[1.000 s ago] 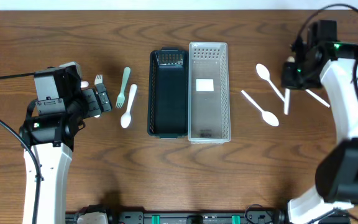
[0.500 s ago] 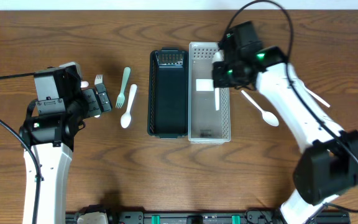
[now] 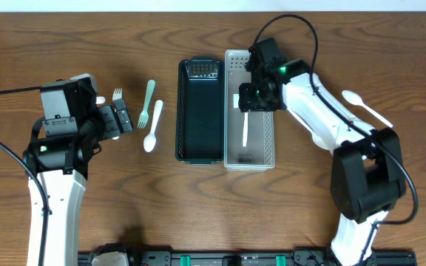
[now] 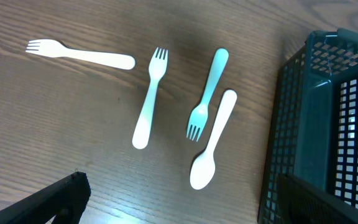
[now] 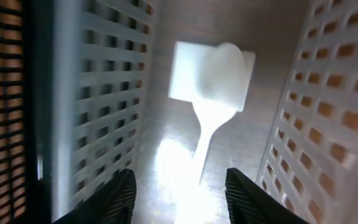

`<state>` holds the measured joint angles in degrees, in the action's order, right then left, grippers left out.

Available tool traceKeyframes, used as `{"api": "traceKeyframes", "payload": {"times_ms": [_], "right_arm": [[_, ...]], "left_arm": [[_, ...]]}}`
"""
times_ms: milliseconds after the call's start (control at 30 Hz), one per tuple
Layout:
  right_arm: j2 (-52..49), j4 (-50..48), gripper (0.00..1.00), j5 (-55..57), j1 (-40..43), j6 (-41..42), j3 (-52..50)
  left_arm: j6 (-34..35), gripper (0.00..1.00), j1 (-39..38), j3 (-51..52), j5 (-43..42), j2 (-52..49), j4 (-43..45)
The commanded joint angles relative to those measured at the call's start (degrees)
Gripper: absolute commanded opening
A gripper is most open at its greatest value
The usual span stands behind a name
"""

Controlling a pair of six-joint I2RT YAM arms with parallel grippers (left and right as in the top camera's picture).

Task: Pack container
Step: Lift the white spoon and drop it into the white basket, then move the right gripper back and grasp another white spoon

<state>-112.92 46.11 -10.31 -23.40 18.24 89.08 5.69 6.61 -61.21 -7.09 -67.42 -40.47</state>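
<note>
Right claw [image 5: 180, 194] spread, gripping nothing. White spoon [image 3: 245, 128] lies loose on floor of pale mesh basket [image 3: 269, 140], centre of frame. Its long axis runs top-to-bottom along basket, bowl end up on label, handle toward my fingertips. Half second ago it hung under claw near basket's right wall; now released, claw shifted left and down. Second white spoon [image 3: 359, 102] lies far right, nearer this arm. Left claw [image 4: 179, 199] spread, idle over teal fork [image 4: 206, 93].

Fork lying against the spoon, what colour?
Mint green fork; clearest in the left wrist view.
</note>
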Motion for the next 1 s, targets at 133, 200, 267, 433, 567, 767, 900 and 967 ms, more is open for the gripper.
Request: {"api": "traceKeyframes", "payload": {"times_ms": [133, 200, 267, 433, 567, 767, 900, 967], "right_arm": [[15.41, 0.24, 0.44, 7.82, 4.44, -6.97, 3.17], [17.84, 1.66, 0.44, 14.75, 7.04, -6.91, 3.17], [19.34, 3.61, 0.45, 22.25, 11.54, -6.91, 3.15], [16.81, 4.70, 0.74, 24.72, 25.24, -7.61, 1.46], [10.73, 3.45, 0.80, 18.86, 33.88, -16.55, -0.87], [-0.04, 2.21, 0.88, 0.70, 40.39, -38.66, -0.94], [-4.17, 1.03, 0.78, -1.79, 41.35, -54.51, -0.94], [-4.87, 0.39, 0.71, 0.48, 41.40, -59.32, -0.94]], "left_arm": [[-0.98, 0.98, 0.22, -1.18, 0.70, -0.37, -0.02], [-0.98, 0.98, 0.22, -1.18, 0.70, -0.37, -0.02], [-0.98, 0.98, 0.22, -1.18, 0.70, -0.37, -0.02], [-0.98, 0.98, 0.22, -1.18, 0.70, -0.37, -0.02], [-0.98, 0.98, 0.22, -1.18, 0.68, -0.37, -0.02], [-0.98, 0.98, 0.22, -1.18, 0.68, -0.37, -0.02], [-0.98, 0.98, 0.22, -1.18, 0.70, -0.37, -0.02], [-0.98, 0.98, 0.22, -1.18, 0.70, -0.37, -0.02]]}}
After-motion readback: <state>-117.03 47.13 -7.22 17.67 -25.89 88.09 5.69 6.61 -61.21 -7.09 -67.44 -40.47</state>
